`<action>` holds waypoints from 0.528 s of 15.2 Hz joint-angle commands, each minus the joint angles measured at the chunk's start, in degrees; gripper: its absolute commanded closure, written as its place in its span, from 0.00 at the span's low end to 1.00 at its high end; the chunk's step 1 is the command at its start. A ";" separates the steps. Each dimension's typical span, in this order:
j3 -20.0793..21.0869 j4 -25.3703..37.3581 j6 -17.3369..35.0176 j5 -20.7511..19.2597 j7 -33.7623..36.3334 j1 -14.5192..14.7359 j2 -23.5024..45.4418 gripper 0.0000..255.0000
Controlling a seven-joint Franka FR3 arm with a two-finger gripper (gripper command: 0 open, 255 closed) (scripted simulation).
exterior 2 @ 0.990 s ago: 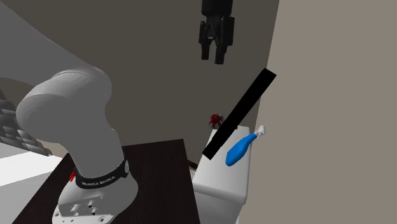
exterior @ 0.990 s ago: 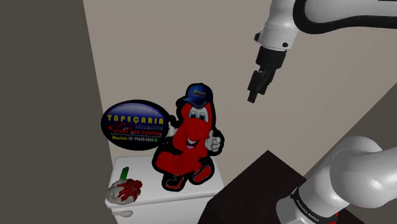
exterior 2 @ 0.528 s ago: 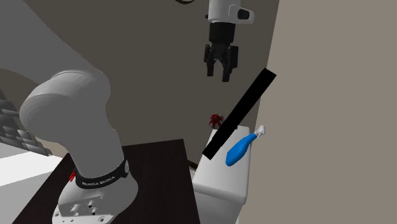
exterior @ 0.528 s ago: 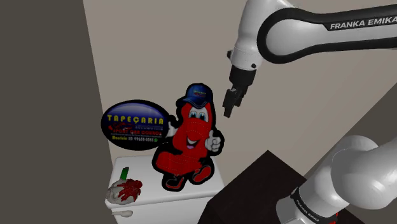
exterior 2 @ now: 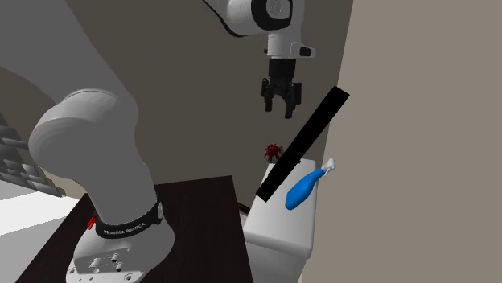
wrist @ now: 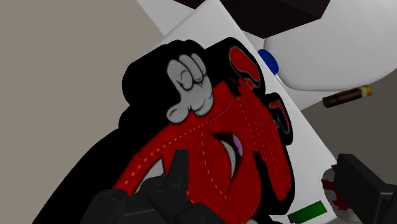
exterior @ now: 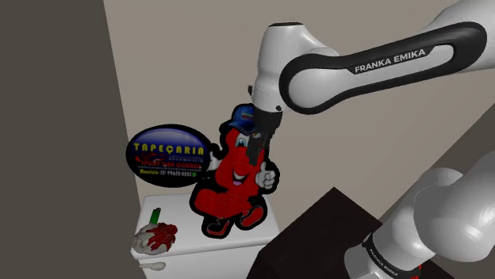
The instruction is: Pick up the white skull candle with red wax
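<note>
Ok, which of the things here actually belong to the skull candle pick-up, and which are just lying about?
Part of the job:
- whitish skull candle, red wax on top
- tool, open, well clear of the candle

Just lying about:
- red cartoon mascot cut-out
- small green item
- blue bottle
- white spoon-like piece

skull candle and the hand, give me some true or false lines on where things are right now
1. The hand is shut on the skull candle. False: it is open, high above and apart from the candle.
2. The skull candle sits on the white top. True.
3. A red mascot sign stands on the same top. True.
4. The blue bottle lies on the floor. False: it rests on the white top by the wall.
</note>
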 commanded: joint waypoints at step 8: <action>4.90 7.28 10.72 -7.43 4.62 2.81 18.37 0.00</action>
